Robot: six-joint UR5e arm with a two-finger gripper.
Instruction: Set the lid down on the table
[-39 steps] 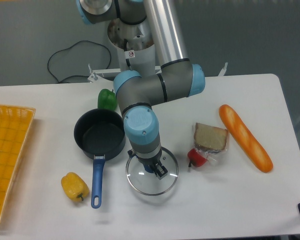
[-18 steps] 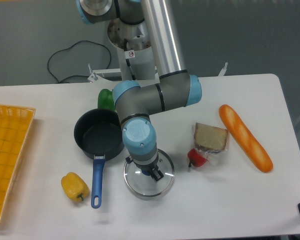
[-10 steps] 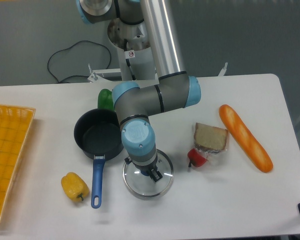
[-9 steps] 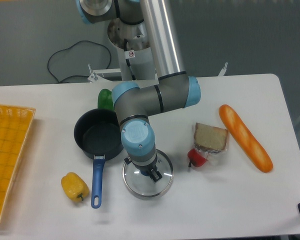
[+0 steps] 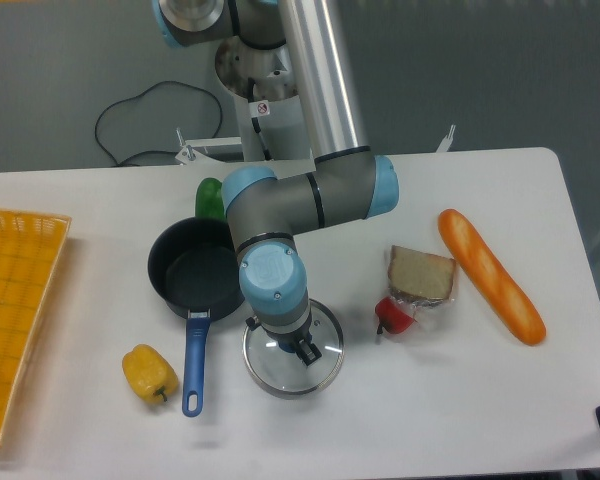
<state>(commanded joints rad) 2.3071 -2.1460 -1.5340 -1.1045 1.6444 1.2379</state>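
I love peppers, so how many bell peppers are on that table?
3: a yellow pepper left of the pan's blue handle, a red pepper by the bread, and a green pepper behind the pan, partly hidden by the arm.

We had our arm point(image 5: 310, 190) reaching down from the rear mount, elbow bent toward the front, wrist point(image 5: 273, 285) pointing straight down. Our gripper point(image 5: 298, 347) sat low beneath it, mostly hidden by the wrist, so we could not tell its finger spacing.
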